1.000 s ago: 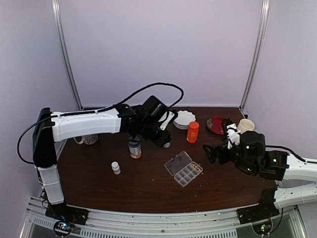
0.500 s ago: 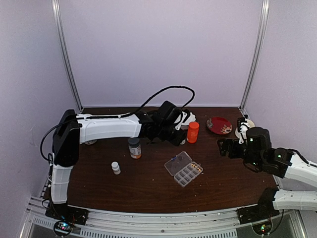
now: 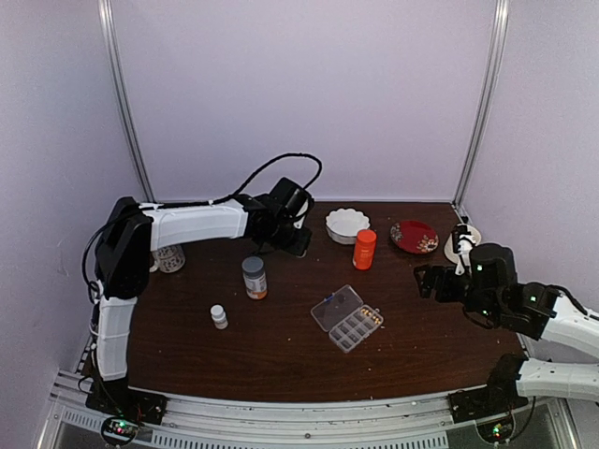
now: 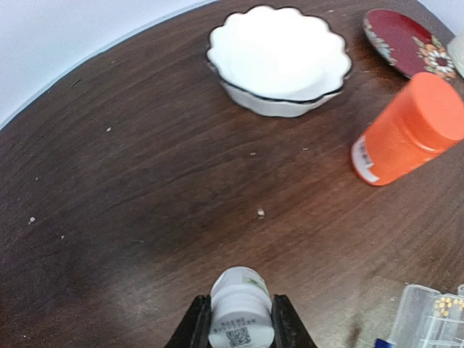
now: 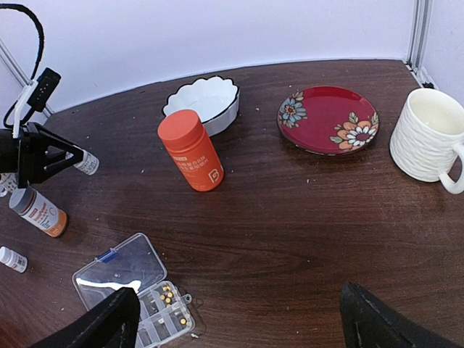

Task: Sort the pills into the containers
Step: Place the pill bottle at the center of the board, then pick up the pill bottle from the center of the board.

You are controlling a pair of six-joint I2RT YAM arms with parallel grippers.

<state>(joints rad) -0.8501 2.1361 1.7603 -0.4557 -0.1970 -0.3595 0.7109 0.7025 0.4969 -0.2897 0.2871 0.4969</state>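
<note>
Top view: one clear pill box lies open mid-worktop, lid folded back. Also counted are one grey-capped bottle, one orange bottle, one white bowl, one red plate, two mugs and one standing white bottle. The left gripper is at the rear and the right gripper is at the right.

Left wrist view: the left gripper is closed on a second small bottle, the held white bottle, one finger on each side. Several pale specks lie loose on the worktop.

Right wrist view: the right gripper has its fingers spread fully, holding nothing. Several yellowish pills sit in the cells along the box's right end, too small to count.
</note>
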